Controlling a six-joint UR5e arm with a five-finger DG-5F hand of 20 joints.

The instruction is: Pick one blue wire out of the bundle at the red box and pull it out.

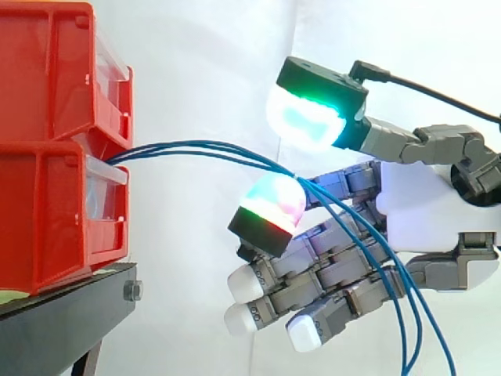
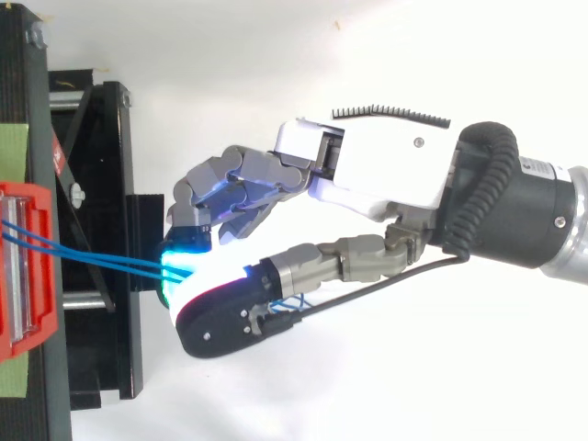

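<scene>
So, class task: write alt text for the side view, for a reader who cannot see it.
Blue wires run from the stacked red bins at left to a robot hand at right, cross it and hang down past the bottom edge. The bins stand on a black stand before a white curtain.

Stand: black stand (image 1: 66, 317), below and ahead of the hand (image 1: 423, 207).
On it: lower red bin (image 1: 47, 223), level with the hand.
Stacked: upper red bin (image 1: 47, 70) on the lower one.
</scene>
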